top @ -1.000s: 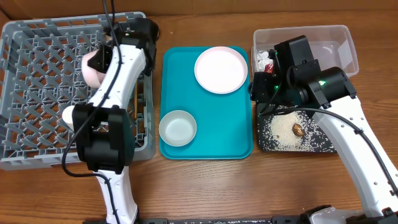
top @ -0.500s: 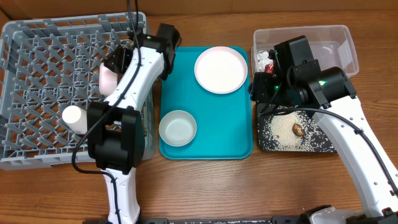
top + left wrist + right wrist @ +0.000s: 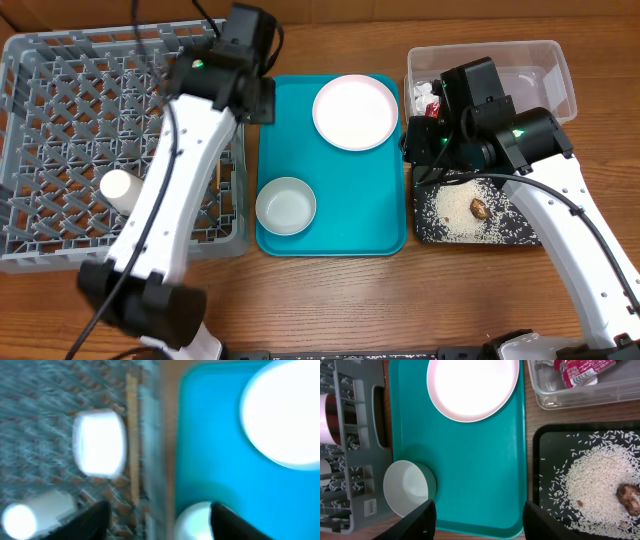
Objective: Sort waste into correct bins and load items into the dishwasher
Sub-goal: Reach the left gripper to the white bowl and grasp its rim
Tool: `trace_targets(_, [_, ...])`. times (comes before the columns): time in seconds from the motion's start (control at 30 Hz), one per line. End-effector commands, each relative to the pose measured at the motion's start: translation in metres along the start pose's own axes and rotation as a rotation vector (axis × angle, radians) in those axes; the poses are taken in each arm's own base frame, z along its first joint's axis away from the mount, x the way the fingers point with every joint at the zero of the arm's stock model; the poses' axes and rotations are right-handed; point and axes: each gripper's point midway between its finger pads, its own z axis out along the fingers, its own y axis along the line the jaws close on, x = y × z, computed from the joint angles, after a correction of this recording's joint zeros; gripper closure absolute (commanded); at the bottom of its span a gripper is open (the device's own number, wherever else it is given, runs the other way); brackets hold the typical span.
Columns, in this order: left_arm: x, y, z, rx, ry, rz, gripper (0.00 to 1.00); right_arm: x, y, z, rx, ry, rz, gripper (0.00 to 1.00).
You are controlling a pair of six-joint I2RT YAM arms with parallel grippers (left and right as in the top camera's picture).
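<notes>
Status at this entry: waste sorting looked finished and loading roughly half done. In the clear tub (image 3: pixel 545 60), thin see-through plastic with rounded corners: 1 crumpled red-and-white wrapper (image 3: pixel 580 371), glossy film, at its left end. In the black tray (image 3: pixel 542 460), shallow and matte: loose white rice (image 3: pixel 592 477) in a scattered patch, and 1 knobbly brown lump (image 3: pixel 629 497) lying among it. In the dish rack (image 3: pixel 60 120), grey moulded plastic with a lattice floor and openwork walls:

- 1 white cup (image 3: pixel 117 187), smooth and cylindrical, lying on its side.
- 1 pink cup (image 3: pixel 326 419), glossy, toward the rack's right side.
- 1 thin wooden strip (image 3: pixel 131 435) along the right wall, which you could take for the 2 chopsticks, though blur prevented a count.

Outstanding, both on the teal tray (image 3: pixel 350 215): 1 round plate (image 3: pixel 355 111), flat and glazed white, at the far end, and 1 small bowl (image 3: pixel 286 206), white and deep-sided, at the near left corner. Your left gripper (image 3: pixel 160 527) hung over the gap between rack and tray, fingers spread, carrying nothing. Your right gripper (image 3: pixel 479 525) hung near the teal tray's right edge, fingers likewise spread and empty.
</notes>
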Motion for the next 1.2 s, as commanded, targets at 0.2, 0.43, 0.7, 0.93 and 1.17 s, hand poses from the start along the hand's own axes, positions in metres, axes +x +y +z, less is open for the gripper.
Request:
trace_targets(0.2, [0.101, -0.035, 0.047, 0.157, 0.388, -0.047, 0.55, -0.004, 0.004, -0.005, -0.011, -0.020, -0.005, 0.43])
trace_targets(0.43, [0.152, -0.027, 0.105, 0.038, 0.447, -0.062, 0.65, -0.005, 0.005, -0.005, -0.013, -0.023, -0.005, 0.43])
trace_targets(0.7, [0.177, -0.019, 0.140, -0.031, 0.423, -0.101, 0.62, -0.005, 0.005, -0.005, -0.013, -0.023, -0.005, 0.42])
trace_targets(0.93, [0.201, -0.057, 0.155, 0.200, 0.459, -0.097, 0.76, -0.004, 0.005, -0.005, -0.012, -0.020, -0.005, 0.43])
trace_targets(1.17, [0.188, -0.069, 0.151, 0.263, 0.436, -0.109, 0.89, -0.005, 0.005, -0.005, -0.013, -0.022, -0.005, 0.43])
